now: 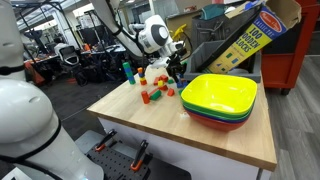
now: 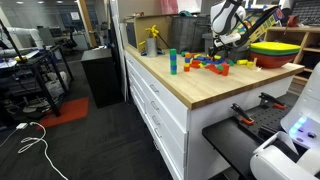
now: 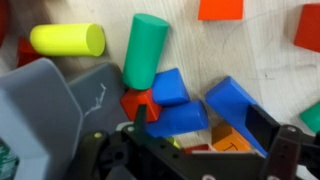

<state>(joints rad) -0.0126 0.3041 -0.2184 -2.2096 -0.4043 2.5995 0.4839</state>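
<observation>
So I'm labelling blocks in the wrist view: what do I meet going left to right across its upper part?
Yellow cylinder → green cylinder → orange block → red block at the right edge.

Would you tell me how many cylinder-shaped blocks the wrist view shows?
2. A yellow cylinder lies on its side at the upper left; a green cylinder lies tilted just to its right. Others may lie outside this frame.
</observation>
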